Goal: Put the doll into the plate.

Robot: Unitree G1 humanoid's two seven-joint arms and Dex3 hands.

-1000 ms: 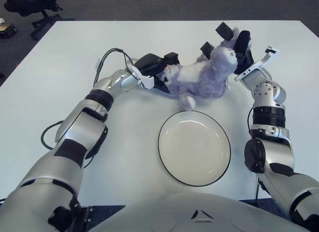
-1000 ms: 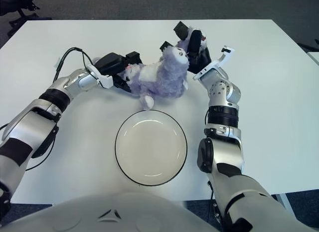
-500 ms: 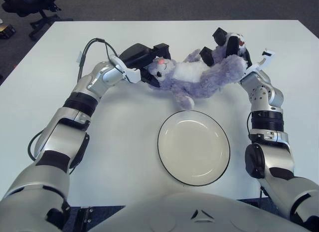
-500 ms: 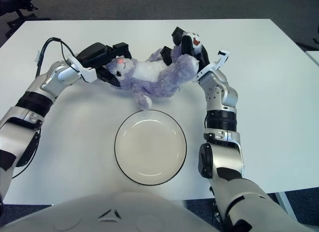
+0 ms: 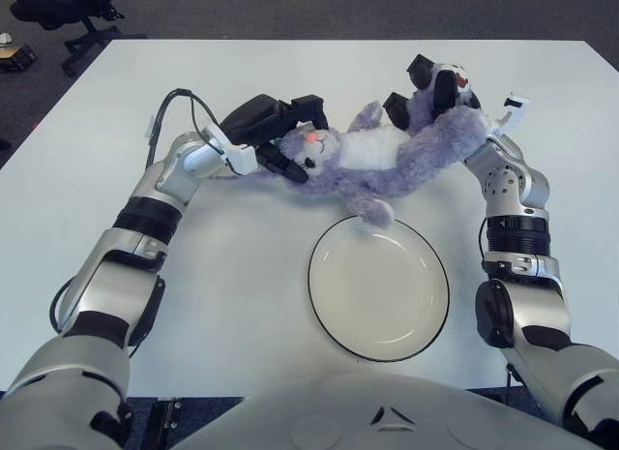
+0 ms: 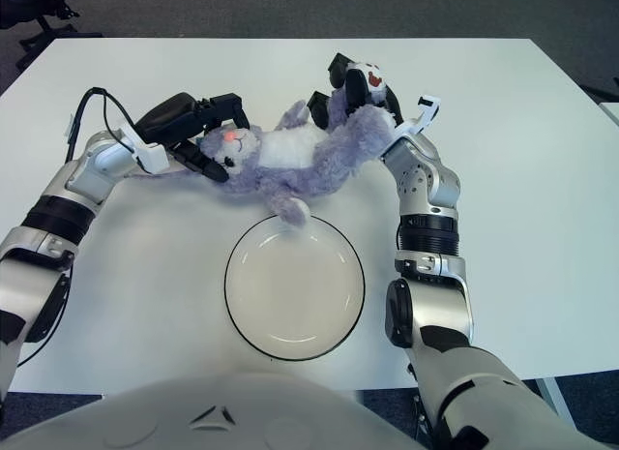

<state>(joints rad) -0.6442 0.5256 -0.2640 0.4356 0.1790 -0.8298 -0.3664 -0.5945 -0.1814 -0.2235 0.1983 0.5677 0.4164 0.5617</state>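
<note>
At your far left, a black cable [image 5: 177, 100] loops up from the left forearm over the white table [image 5: 116, 198]. Follow the arm inward and you reach the left hand [image 5: 276, 131], at about eleven o'clock from the plate. Its dark fingers [image 5: 308, 105] are curled around the head of the purple plush doll [image 5: 387, 162], one above the face and one below it, so you have a grip on the head end.

The doll itself stretches across the table between the two hands, lying on its back with the white belly turned up and the pink nose toward the left hand. It sits at twelve o'clock from the plate, not yet in it. One purple arm hangs down at the doll's lower edge and overlaps the plate's far rim; you cannot tell whether it touches.

The white plate [image 5: 379, 348] with its dark rim lies flat on the table straight ahead of you, close to the near edge.

On the right, your right hand [image 5: 437, 85] is at about one o'clock from the plate. Its black fingers [image 5: 420, 69] are closed over the doll's hind end, with a red-marked paw showing among them.

At the top left corner, beyond the table, stands a black office chair [image 5: 68, 10].
</note>
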